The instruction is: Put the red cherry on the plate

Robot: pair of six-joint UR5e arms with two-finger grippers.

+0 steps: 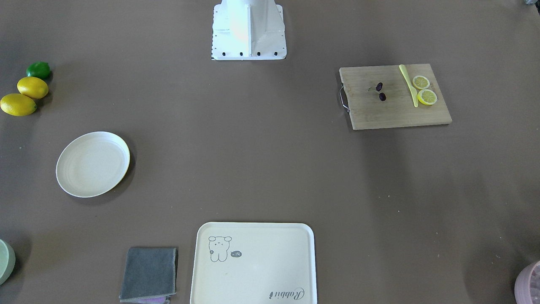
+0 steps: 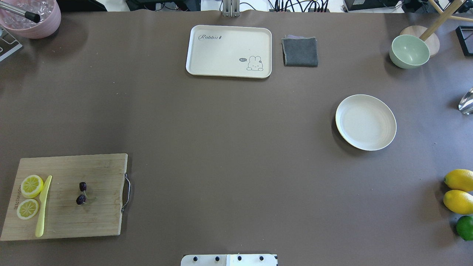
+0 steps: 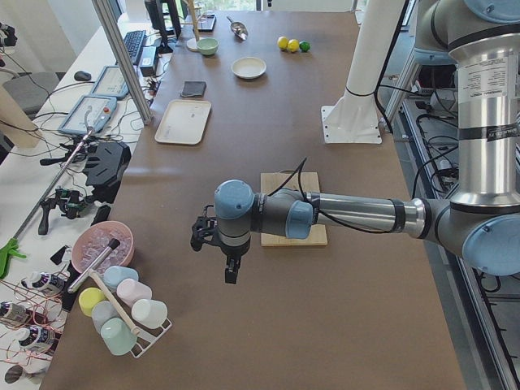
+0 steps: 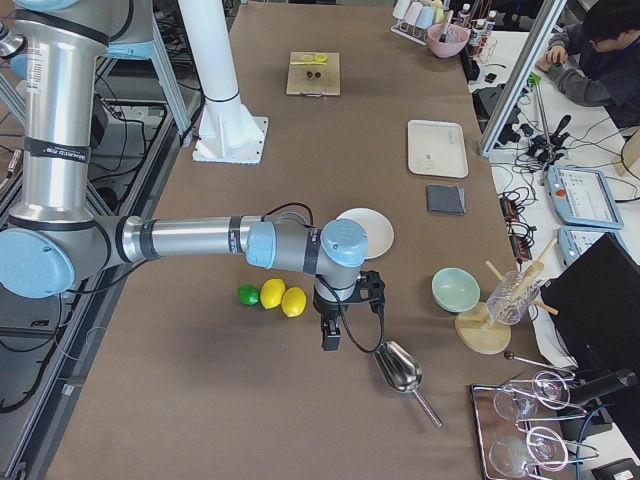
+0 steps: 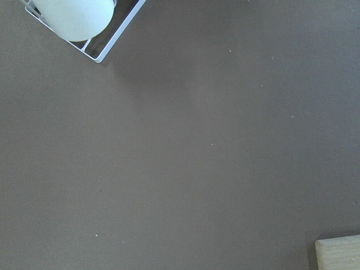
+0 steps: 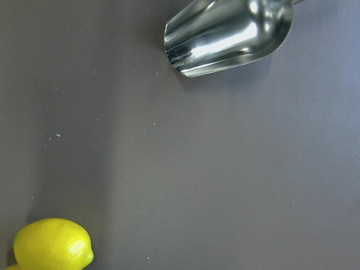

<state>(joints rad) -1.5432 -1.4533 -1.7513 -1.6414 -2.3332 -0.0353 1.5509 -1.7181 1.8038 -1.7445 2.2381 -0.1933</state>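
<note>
on the brown table (image 2: pixel 221 147), a pale wooden cutting board (image 2: pixel 99 221) bears the red cherry (image 2: pixel 81 200), two tiny maroon-black ovals, green-stemmed; left gripper (image 3: pixel 230 264), right gripper (image 4: pixel 331 335): opening unclear.

Overhead layout. Cutting board (image 2: pixel 99 210), at the near left of the worktop (image 2: pixel 221 147), carries the cherry pair (image 2: pixel 81 193), with a knife (image 2: pixel 43 205) and lemon slices (image 2: pixel 31 186) to its left. Plate (image 2: pixel 366 122) lies well apart, right half. Tray (image 2: pixel 221 55) at far centre; folded cloth (image 2: pixel 300 51) just beside it, right. Whole lemons (image 2: pixel 459 180) at near right edge.
</note>
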